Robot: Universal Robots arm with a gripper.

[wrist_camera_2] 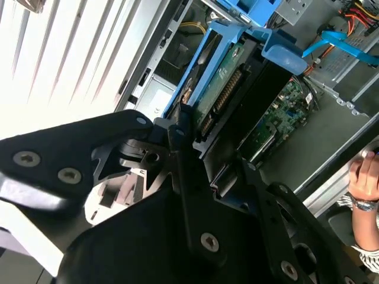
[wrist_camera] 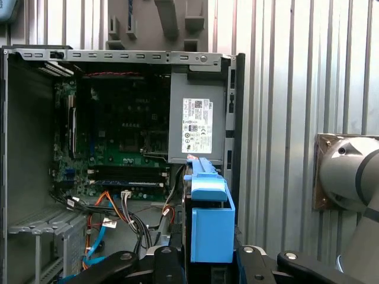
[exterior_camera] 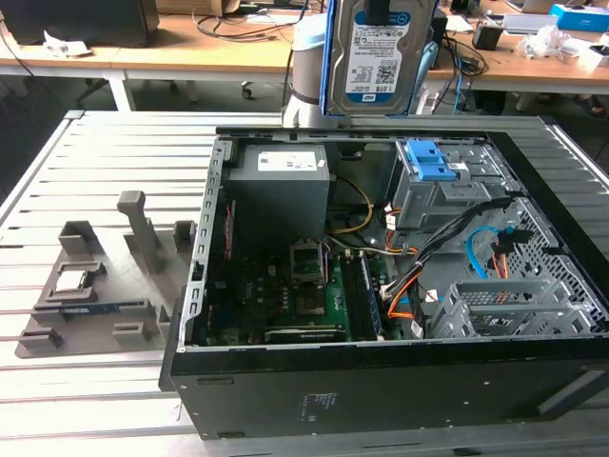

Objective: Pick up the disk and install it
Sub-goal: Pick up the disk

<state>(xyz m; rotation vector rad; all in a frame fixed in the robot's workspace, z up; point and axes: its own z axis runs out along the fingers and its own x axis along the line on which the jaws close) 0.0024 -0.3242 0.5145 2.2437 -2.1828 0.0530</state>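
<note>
Nearest the lens in both wrist views: black fingers (wrist_camera_2: 176,139), closed on one end of the disk (wrist_camera_2: 228,83). Held clear of every surface, with blue rails along the long edges and the green circuit-board face visible in the second wrist view. Seen upright in the exterior view, label toward the camera, hanging above the far wall of the open computer case (exterior_camera: 381,390), roughly between the grey power supply (exterior_camera: 281,181) and the drive bay (exterior_camera: 433,186) with its blue latch. Not seated in the bay.

Inside the case, below the disk: green motherboard (exterior_camera: 285,300) and a blue data cable (exterior_camera: 473,257). Under the case: slatted metal counter (exterior_camera: 105,162).

To the exterior view's left of the case, just beside it: grey fixture plate (exterior_camera: 95,305) carrying a small square processor chip (exterior_camera: 72,280).

Near the case at the margin of the second wrist view: a person's hand (wrist_camera_2: 362,174).
</note>
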